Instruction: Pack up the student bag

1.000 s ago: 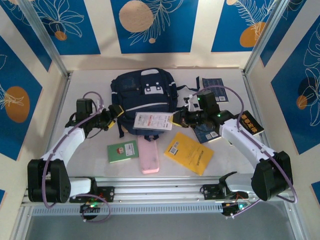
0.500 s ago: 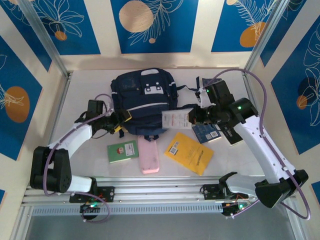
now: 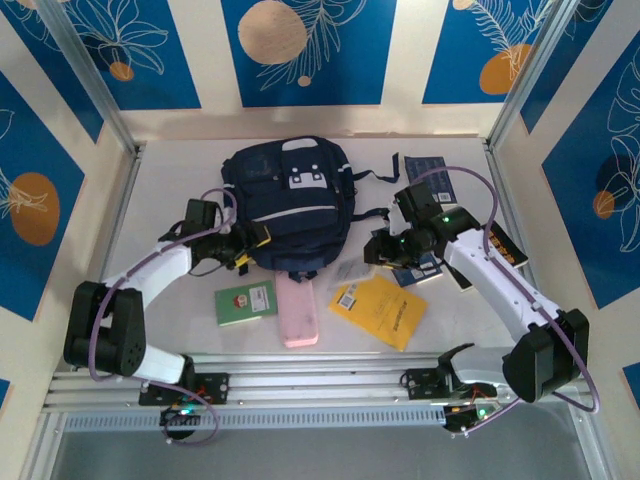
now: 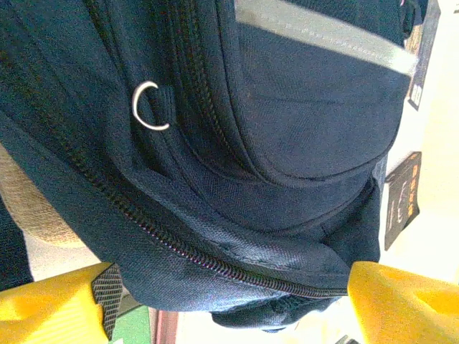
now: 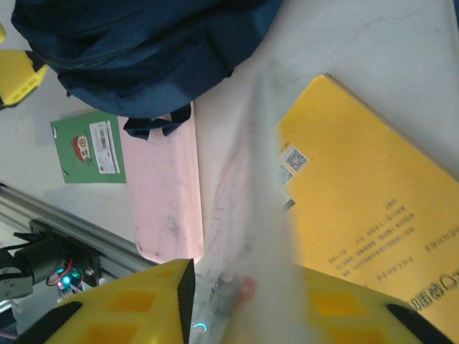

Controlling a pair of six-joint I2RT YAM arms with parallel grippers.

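Blue-and-cream wall panels close in a pale table (image 3: 170, 180). On it the left hand (image 3: 247, 250) stands wide, its yellow fingers (image 4: 50, 304) straddling the near left edge of the large navy-blue fabric student bag (image 3: 290, 195). The bag lies flat at the far middle of the table. That hand seems placed to pin or lift the zip seam so the mouth can open.

The right hand (image 3: 383, 250), just right of the bag's near corner, has its jaws partly parted. A pale, blurred paper sheet (image 5: 247, 179) lies between them; whether they touch it I cannot tell.

Further out lie a yellow softcover book (image 3: 385, 310), a flat pink pencil case (image 3: 298, 312) and a small green booklet (image 3: 245, 302). All are unpacked, within easy reach.
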